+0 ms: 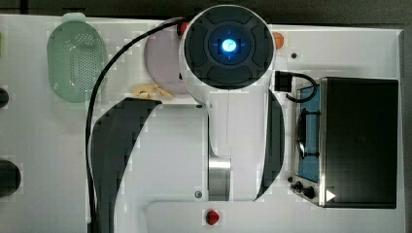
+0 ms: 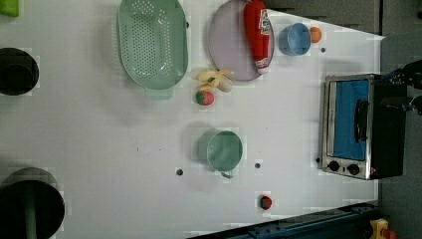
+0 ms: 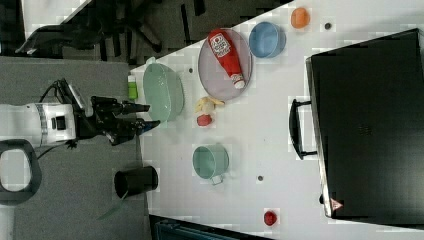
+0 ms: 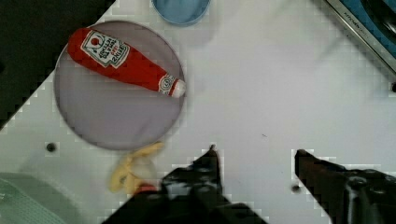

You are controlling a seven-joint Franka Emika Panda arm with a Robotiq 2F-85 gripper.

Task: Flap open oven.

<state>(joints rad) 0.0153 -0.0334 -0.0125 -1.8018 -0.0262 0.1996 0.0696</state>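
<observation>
Arm (image 1: 228,97) hiding the table (image 1: 165,160) centre in the top view, oven (image 2: 361,127) shut, gripper (image 4: 254,154) parted, empty, ketchup bottle (image 4: 123,60) on plate (image 4: 107,121) nearby.

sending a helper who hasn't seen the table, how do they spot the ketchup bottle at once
In the left view, start from the black oven on the right and look along the white table to the pale purple plate at the top edge. The ketchup bottle lies flat across it, red with a white label, beside a blue cup.
</observation>
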